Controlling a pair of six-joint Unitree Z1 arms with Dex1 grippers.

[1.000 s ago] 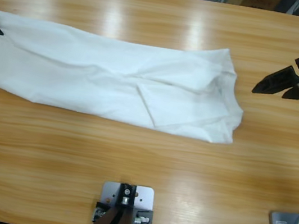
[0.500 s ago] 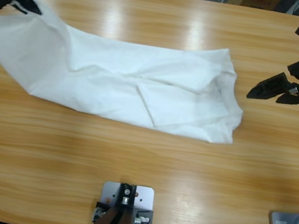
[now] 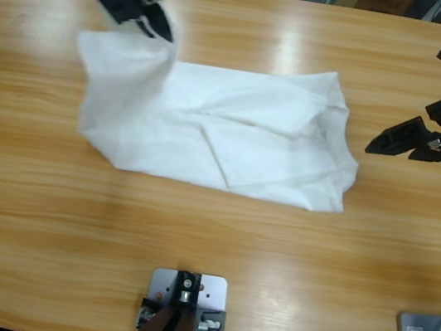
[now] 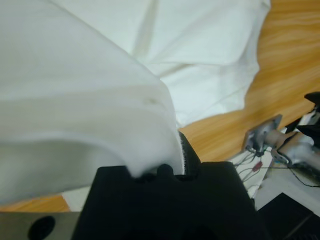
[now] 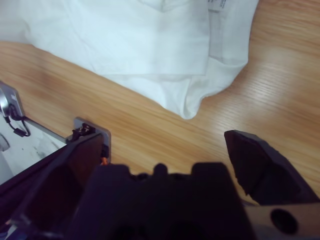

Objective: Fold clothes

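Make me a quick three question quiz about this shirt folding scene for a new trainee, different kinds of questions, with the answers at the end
1. True or false: the left gripper is shut on an edge of the white T-shirt.
2. Multiple choice: where is the right gripper?
A. Clamped on the T-shirt's collar
B. Open, over bare table, apart from the T-shirt
C. Out of sight
3. Fill in the blank: the part of the T-shirt that the left gripper holds is ____ off the table, while the end nearer the right gripper lies flat.

Key
1. True.
2. B.
3. Lifted.
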